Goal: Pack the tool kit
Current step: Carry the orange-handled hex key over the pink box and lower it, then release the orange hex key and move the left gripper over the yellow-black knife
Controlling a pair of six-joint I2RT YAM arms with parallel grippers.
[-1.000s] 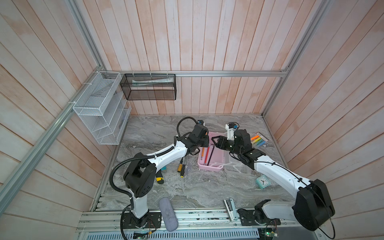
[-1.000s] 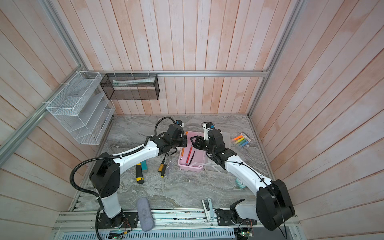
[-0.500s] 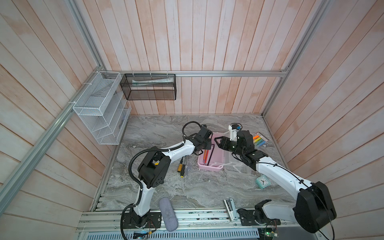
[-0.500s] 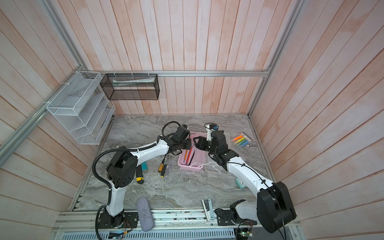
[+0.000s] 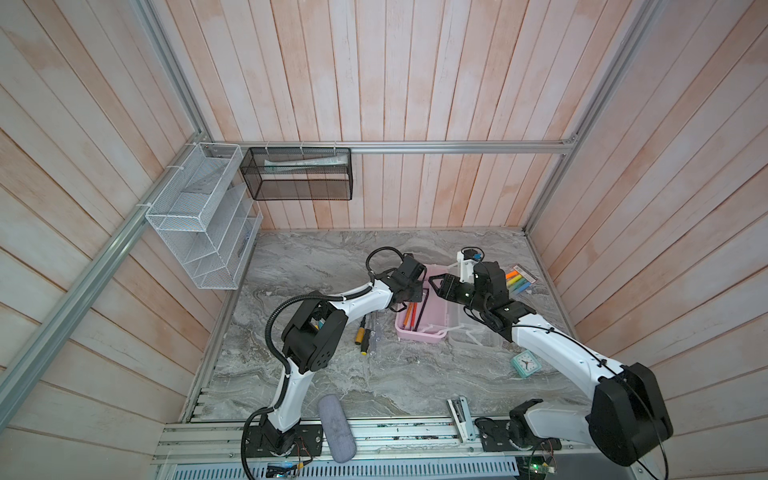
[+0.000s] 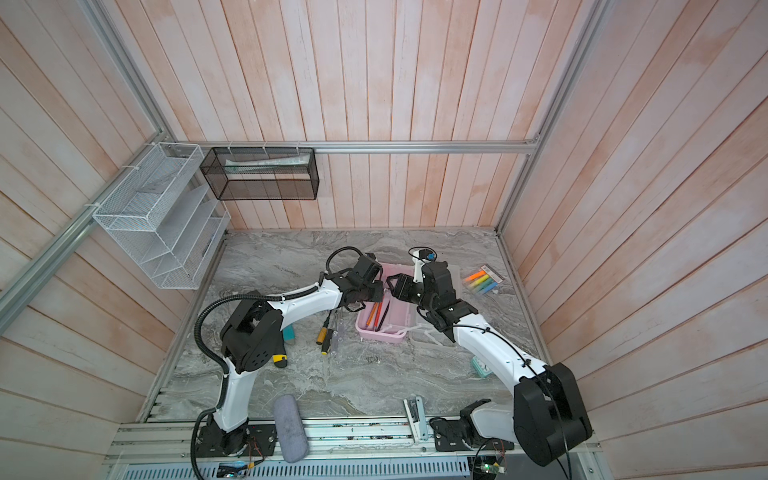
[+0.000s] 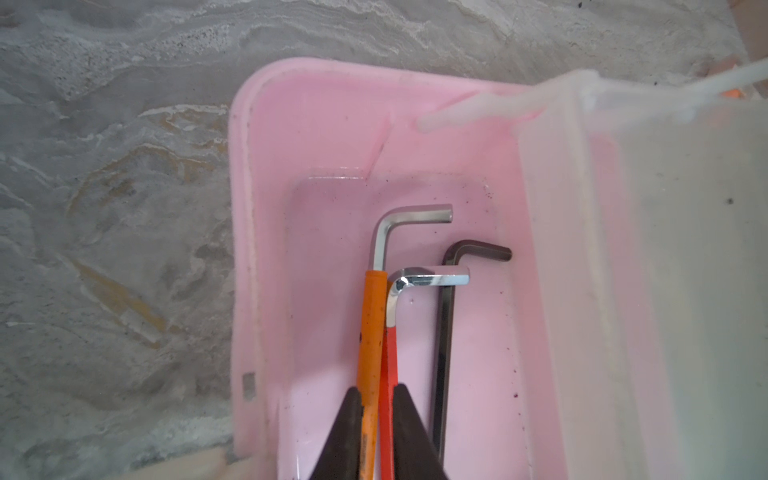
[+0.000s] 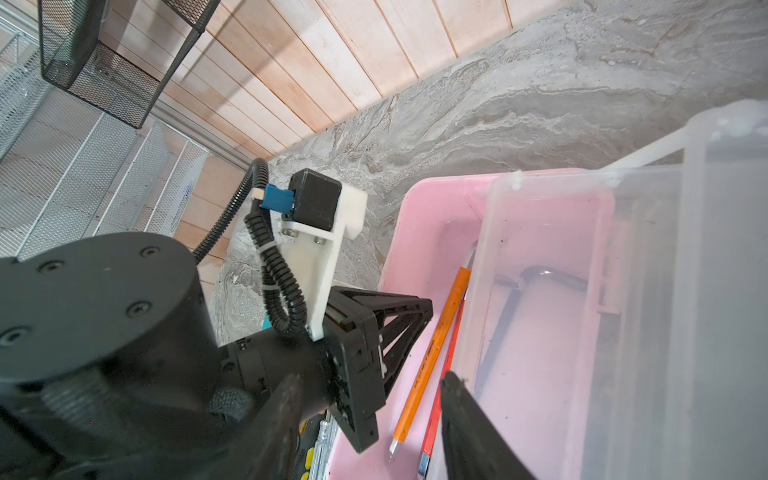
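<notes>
The pink box (image 7: pixel 266 232) sat open on the worktop (image 5: pixel 332 257), right under the left fingers (image 7: pixel 415 440). Those fingers were almost together. The orange hex key (image 7: pixel 371 332) and the red hex key (image 7: pixel 390 361) showed in the thin gap between them. I could not tell if the fingers were pinching the keys or only standing round them. The black hex key (image 7: pixel 444 332) lay in the box just beside them.

If the fingers went up while pinching, I think the keys would come out with them or flip over the wall.

The right fingers (image 8: pixel 469 428) were apart with nothing between them. One was just beside the edge of the cloudy lid (image 7: pixel 665 249). The lid hung partly over the box, so it could bump the left fingers or drop on them.

The screwdrivers (image 5: pixel 362 334) lay outside the box, to the left of the left fingers.
</notes>
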